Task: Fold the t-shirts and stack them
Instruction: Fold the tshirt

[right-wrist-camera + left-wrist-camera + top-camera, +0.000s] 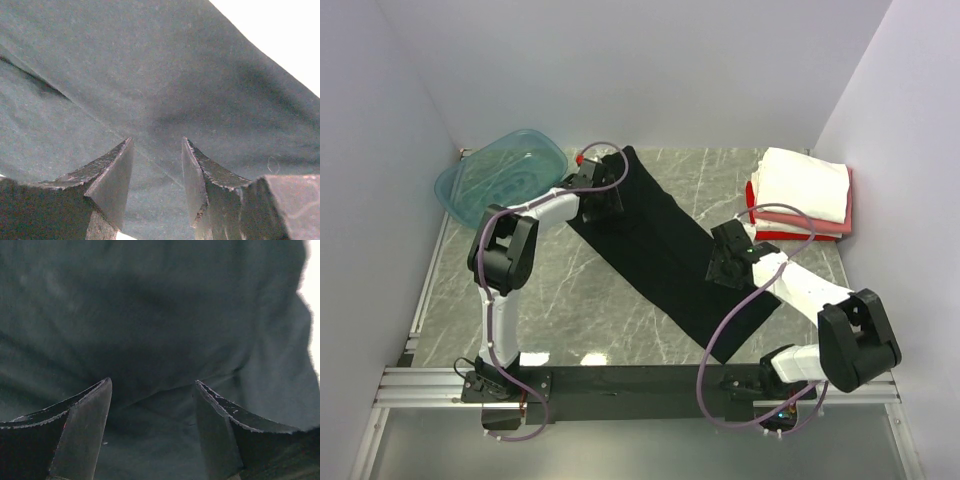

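A black t-shirt (660, 250), folded into a long strip, lies diagonally across the marble table from back left to front right. My left gripper (603, 210) is low over its far left end, open. In the left wrist view the left gripper (152, 381) has dark cloth (150, 315) with a soft crease under its spread fingers. My right gripper (722, 270) hovers over the strip's right edge nearer its front right end, open. In the right wrist view the right gripper (158, 139) has flat cloth (150, 75) below it. Neither gripper holds anything. Folded white (805, 180), pink (798, 221) and red (778, 235) t-shirts are stacked at the back right.
A translucent teal tub (505, 175) sits at the back left corner against the wall. White walls close in the table on three sides. The arm bases stand on a dark rail (640, 385) along the near edge.
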Action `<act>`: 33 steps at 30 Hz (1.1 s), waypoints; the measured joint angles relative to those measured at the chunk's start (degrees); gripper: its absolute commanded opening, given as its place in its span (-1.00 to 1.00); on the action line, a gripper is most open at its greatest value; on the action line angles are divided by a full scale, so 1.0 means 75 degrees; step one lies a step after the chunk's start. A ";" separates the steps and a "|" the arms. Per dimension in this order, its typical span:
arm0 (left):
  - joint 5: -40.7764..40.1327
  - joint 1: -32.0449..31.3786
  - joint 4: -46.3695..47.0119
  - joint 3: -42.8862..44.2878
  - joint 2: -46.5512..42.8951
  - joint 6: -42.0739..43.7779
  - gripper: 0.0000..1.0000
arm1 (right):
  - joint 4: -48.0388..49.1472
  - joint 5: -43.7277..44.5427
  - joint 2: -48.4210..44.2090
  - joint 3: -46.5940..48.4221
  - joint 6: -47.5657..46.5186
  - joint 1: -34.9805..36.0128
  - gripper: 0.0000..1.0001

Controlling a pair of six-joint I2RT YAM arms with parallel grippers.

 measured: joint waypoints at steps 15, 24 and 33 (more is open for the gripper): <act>-0.0090 0.0000 0.0525 -0.0618 0.0000 -0.0125 0.44 | 0.0606 -0.0685 0.0935 -0.0119 0.0070 -0.0082 0.02; -0.0181 -0.0003 0.0501 -0.0618 0.0000 -0.0111 0.41 | 0.0953 -0.0685 0.0857 -0.0283 0.0219 0.0181 0.02; -0.0300 -0.0012 0.0335 -0.0111 0.0350 0.0017 0.41 | 0.1128 -0.0694 0.0717 -0.0431 0.0560 0.0755 0.02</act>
